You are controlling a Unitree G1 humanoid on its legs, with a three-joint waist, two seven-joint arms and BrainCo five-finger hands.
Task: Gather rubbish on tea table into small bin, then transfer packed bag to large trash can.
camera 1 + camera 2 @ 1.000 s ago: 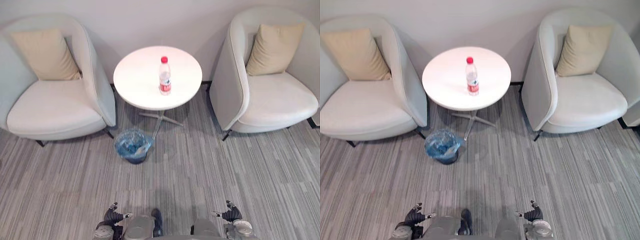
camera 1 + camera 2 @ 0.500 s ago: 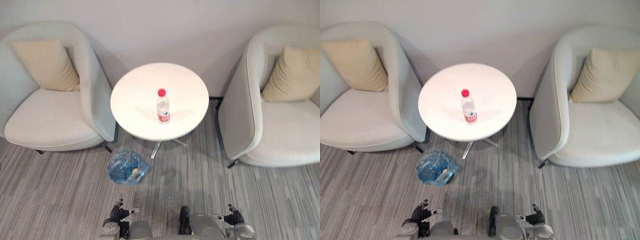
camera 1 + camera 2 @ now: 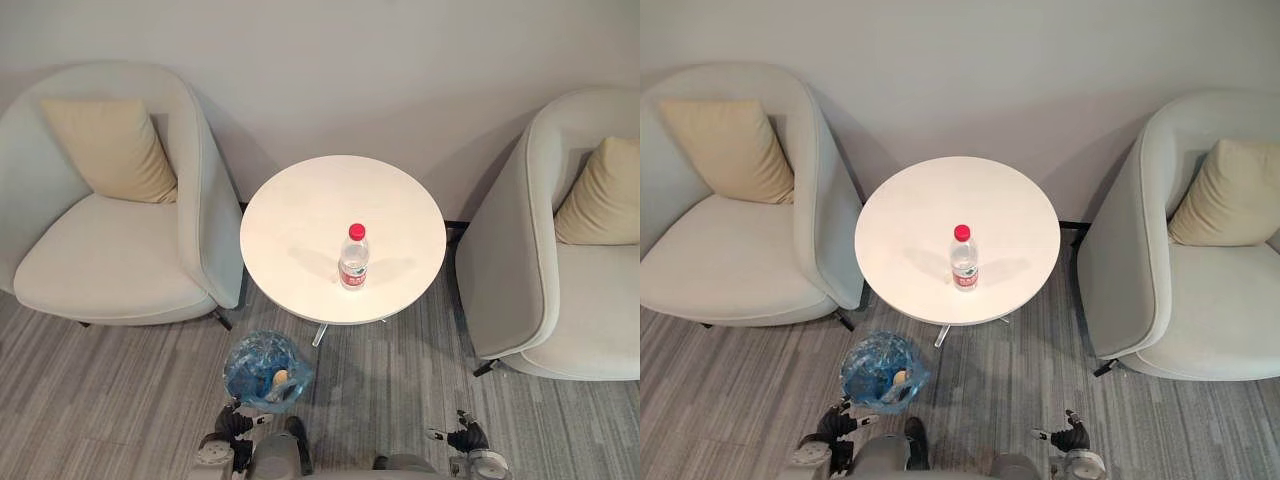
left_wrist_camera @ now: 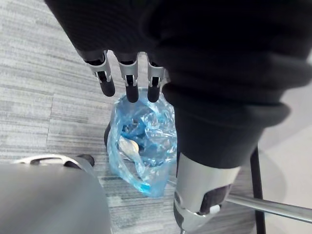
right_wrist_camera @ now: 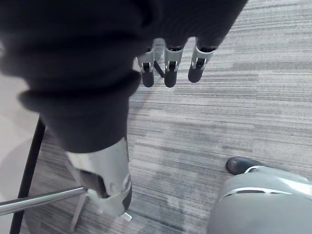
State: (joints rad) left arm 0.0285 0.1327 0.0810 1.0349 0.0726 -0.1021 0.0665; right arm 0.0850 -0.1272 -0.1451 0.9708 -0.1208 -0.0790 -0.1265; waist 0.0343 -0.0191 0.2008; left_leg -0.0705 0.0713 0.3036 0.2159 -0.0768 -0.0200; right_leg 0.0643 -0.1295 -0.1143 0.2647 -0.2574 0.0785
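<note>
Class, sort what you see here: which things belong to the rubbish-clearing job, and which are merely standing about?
Belongs to the job:
bottle, upright on the tea table
small bin with blue bag, on the floor by the table
left hand and right hand, both open

Merely standing about:
left armchair with its cushion
right armchair with its cushion

One round white worktop (image 3: 300,220) carries one plastic bottle (image 3: 354,258) with a red cap. One small bin (image 3: 262,370), lined with a blue bag, stands on the floor just in front of the worktop. Two pale armchairs flank the worktop, the left armchair (image 3: 110,260) and the right armchair (image 3: 540,300). There are two beige cushions, one in each chair: the left cushion (image 3: 110,150) and the right cushion (image 3: 600,195).
</note>
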